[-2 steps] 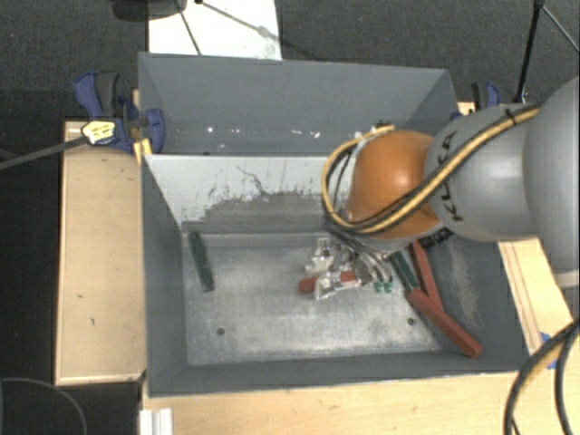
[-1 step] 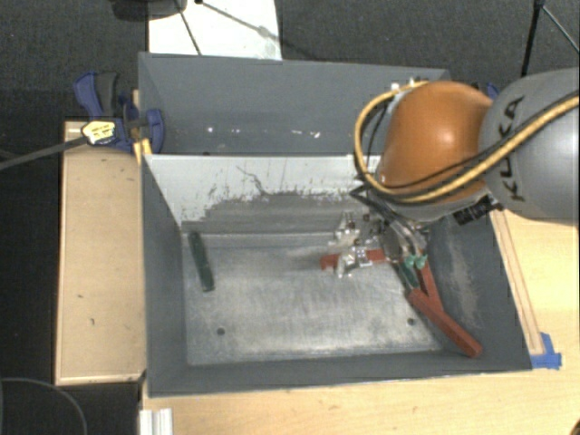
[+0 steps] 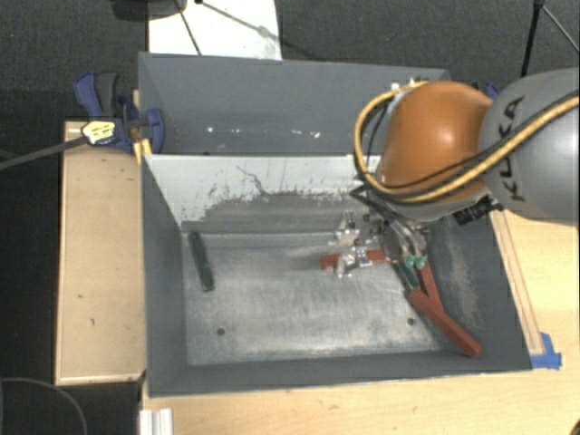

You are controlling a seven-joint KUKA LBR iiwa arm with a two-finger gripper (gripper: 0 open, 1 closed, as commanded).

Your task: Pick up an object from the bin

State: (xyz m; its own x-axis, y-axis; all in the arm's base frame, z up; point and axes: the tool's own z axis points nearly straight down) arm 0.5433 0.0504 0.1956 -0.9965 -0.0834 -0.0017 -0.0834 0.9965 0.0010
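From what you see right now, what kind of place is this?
Probably a robotics lab test station: a KUKA arm has its hand inside a grey metal bin holding a dark green stick and a long red tool.

Arm in from view R, tool low under orange cover.

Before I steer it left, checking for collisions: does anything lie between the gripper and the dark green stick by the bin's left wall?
Yes, a short red piece just left of the fingertips; otherwise only bare bin floor lies between the gripper and the dark green stick. The long red tool lies on the gripper's far side.
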